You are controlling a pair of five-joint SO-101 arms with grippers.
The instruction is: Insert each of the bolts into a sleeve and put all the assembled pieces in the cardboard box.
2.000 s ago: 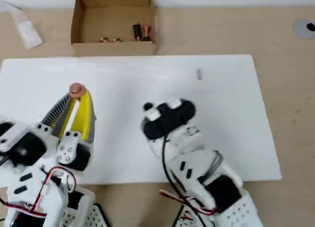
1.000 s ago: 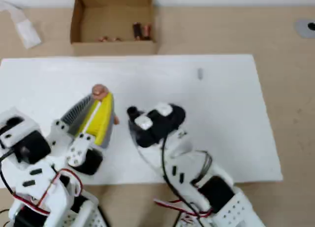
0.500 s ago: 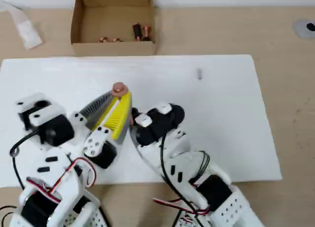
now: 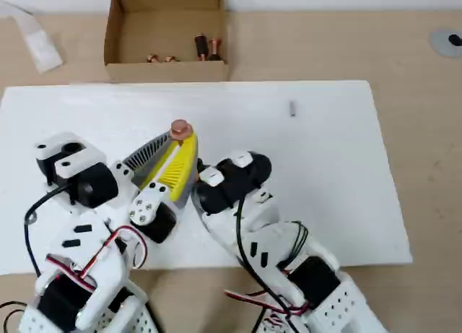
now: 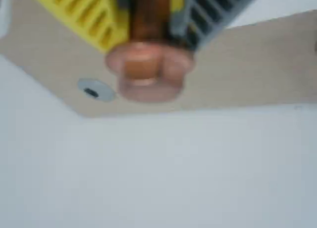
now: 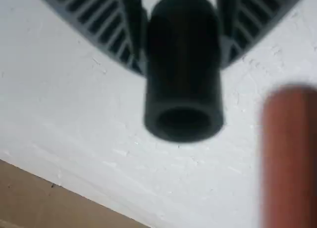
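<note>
1. Bolt (image 5: 148, 69), pinched in the left gripper (image 4: 175, 138), has swung right over two seconds; its shank now hangs just beside the sleeve (image 6: 183, 69).
2. Right gripper (image 6: 183, 45) clamps that sleeve above the mat (image 4: 325, 167), near middle.
3. Insertion looks next; the box (image 4: 110, 37), behind the mat, waits.

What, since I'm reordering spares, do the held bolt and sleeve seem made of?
The bolt looks like copper-coloured metal, smooth with a soft sheen on its head. The sleeve looks like matte black plastic or rubber: no glint, hollow end.
</note>
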